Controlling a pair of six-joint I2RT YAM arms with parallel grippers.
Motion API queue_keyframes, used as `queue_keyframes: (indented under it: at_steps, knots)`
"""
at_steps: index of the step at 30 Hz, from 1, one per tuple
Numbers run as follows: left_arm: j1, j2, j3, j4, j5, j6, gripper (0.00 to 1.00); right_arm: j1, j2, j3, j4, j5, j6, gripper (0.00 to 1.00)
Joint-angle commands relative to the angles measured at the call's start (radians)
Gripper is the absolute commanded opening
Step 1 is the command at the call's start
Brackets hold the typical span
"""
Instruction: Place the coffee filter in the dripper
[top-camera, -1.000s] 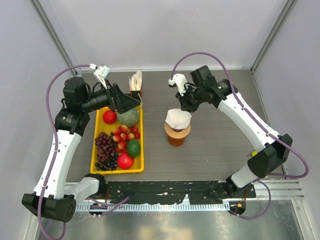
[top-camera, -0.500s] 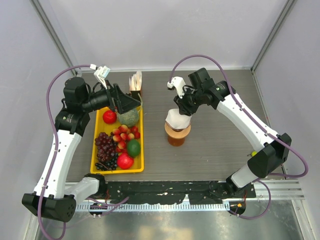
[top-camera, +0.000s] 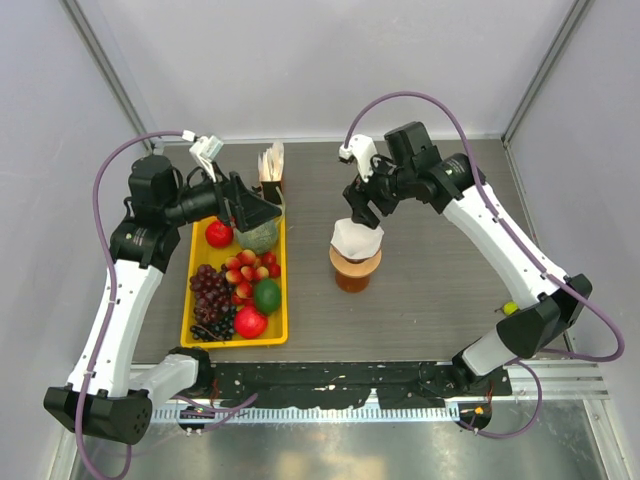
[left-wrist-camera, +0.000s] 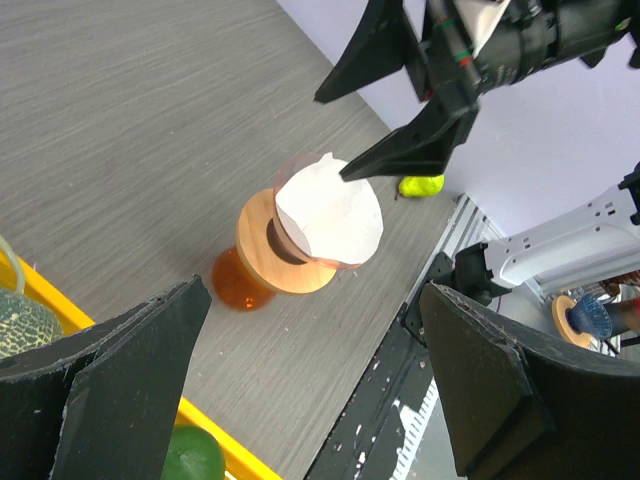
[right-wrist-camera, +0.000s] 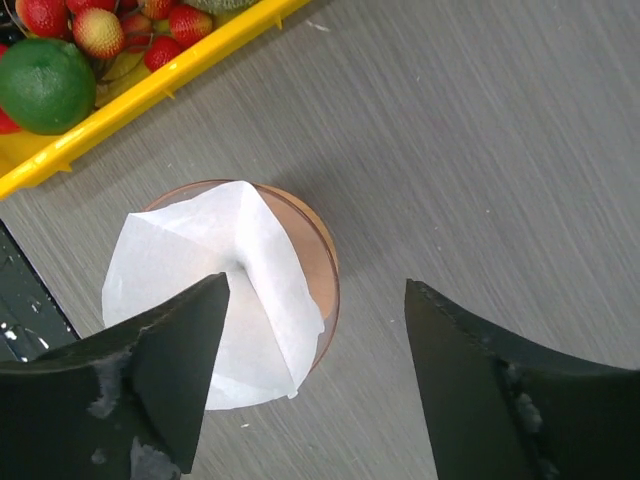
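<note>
**Lift clear without dragging the paper**

The filter (top-camera: 356, 236) sits in the dripper (top-camera: 355, 262) at table centre, spilling over the rim toward 7 o'clock in the right wrist view. The right gripper (top-camera: 367, 213), at its 12 o'clock, gapes wide and empty. So does the left gripper (top-camera: 268, 207), at 9 o'clock. Best rise straight up, fingers clear of the paper.

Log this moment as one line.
right gripper: open above coffee filter | coffee filter: lying in dripper, edge overhanging rim | left gripper: open, empty
</note>
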Motion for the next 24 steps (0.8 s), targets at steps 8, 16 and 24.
queue_keyframes:
  at_steps: [8,16,24]
  knots:
    - [0.004,0.147,0.293,-0.472,-0.102,0.256,0.99,-0.062,-0.096,0.187,0.025,-0.059,0.120,0.96]
    - [0.013,0.260,0.531,-0.758,-0.341,0.481,0.99,-0.295,-0.286,-0.019,0.226,-0.142,0.286,0.96]
    - [0.012,0.267,0.397,-0.722,-0.691,0.532,0.99,-0.480,-0.531,-0.442,0.318,-0.067,0.275,0.96]
